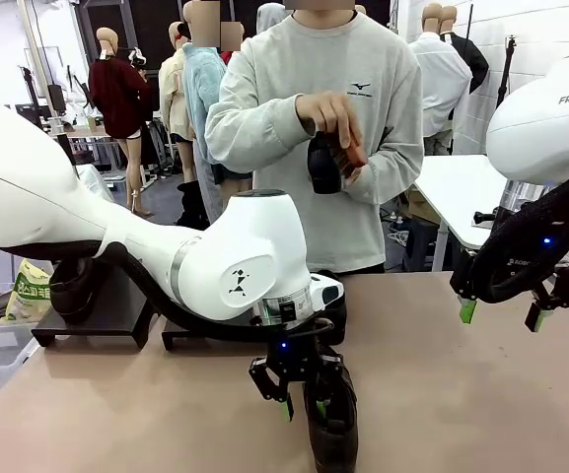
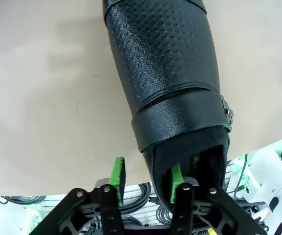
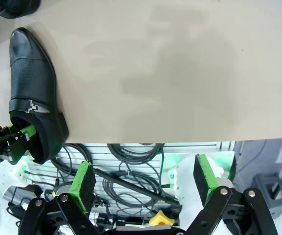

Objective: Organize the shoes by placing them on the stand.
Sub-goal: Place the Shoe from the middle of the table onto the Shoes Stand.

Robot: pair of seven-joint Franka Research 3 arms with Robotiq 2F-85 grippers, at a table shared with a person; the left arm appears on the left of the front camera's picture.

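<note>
At the far left of the front view a low black stand (image 1: 102, 317) sits on the table (image 1: 442, 394). A black shoe (image 1: 70, 288) rests on the stand's left part, partly hidden by the left arm.

That arm reaches across to the middle, where the left gripper (image 1: 304, 407) comes down over a second shoe (image 1: 335, 434) lying on the table near the robot's edge. In the left wrist view, the left gripper (image 2: 146, 171) straddles the side wall of the heel opening. One green pad (image 2: 176, 177) is inside the shoe and the other is outside, apart from the leather. The jaws are spread and not pinching.

The second shoe (image 2: 165, 73) has a dotted upper and a buckled strap. The right wrist view shows its long axis running from the table's edge inward. In that view the second shoe (image 3: 33, 88) has its heel at the edge and its toe pointing toward the dark things at the top left corner.

Behind the table, a person's hand (image 1: 328, 113) holds a third shoe (image 1: 323, 166) at chest height, well above the table.

To the right, the right gripper (image 1: 501, 313) hangs over bare table with its jaws wide apart, holding nothing. The same spread shows in the right wrist view of the right gripper (image 3: 143, 176).
</note>
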